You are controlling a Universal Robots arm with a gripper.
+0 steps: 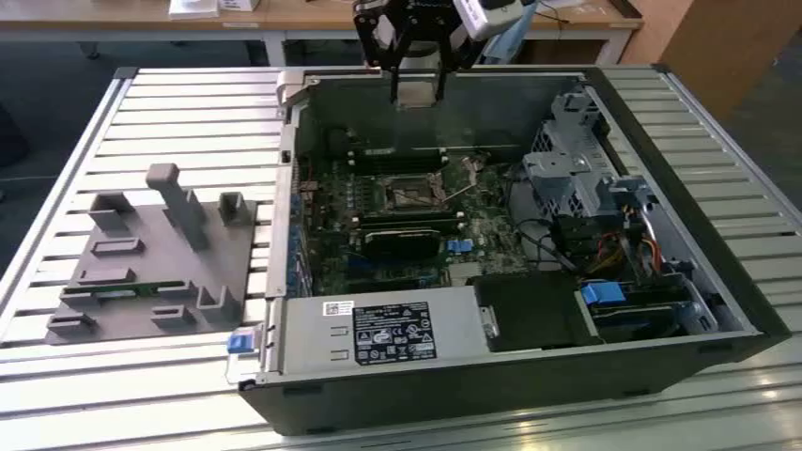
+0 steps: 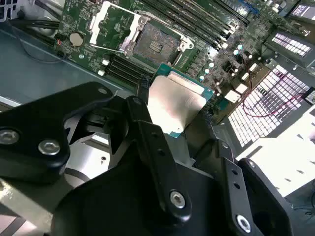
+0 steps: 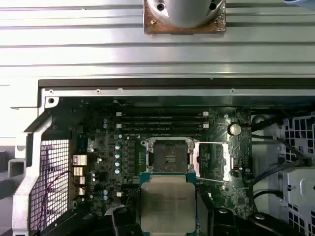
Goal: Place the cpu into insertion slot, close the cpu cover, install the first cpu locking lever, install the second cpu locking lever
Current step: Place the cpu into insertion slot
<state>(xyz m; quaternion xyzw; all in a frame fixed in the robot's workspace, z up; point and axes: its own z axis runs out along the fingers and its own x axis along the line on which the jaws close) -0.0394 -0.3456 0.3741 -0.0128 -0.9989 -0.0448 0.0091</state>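
Observation:
My gripper (image 1: 418, 92) hangs above the open computer case, over its far wall, shut on the cpu. The cpu (image 2: 174, 104) (image 3: 168, 204) is a flat square chip with a dull silver top and green edge, pinched at two opposite edges by the black fingers (image 2: 142, 98) (image 3: 121, 217). The insertion slot (image 1: 411, 195) (image 2: 155, 44) (image 3: 170, 157) lies bare on the motherboard, below and apart from the chip. The cpu cover (image 2: 106, 23) (image 3: 212, 160), a thin silver frame, is swung open beside the socket.
Long black memory slots (image 3: 162, 120) flank the socket. A black heatsink block (image 1: 401, 242) sits nearer the case front, then a silver power supply (image 1: 376, 329). A drive cage with cables (image 1: 583, 183) fills the exterior view's right. A grey fixture (image 1: 157, 263) stands on the slatted table.

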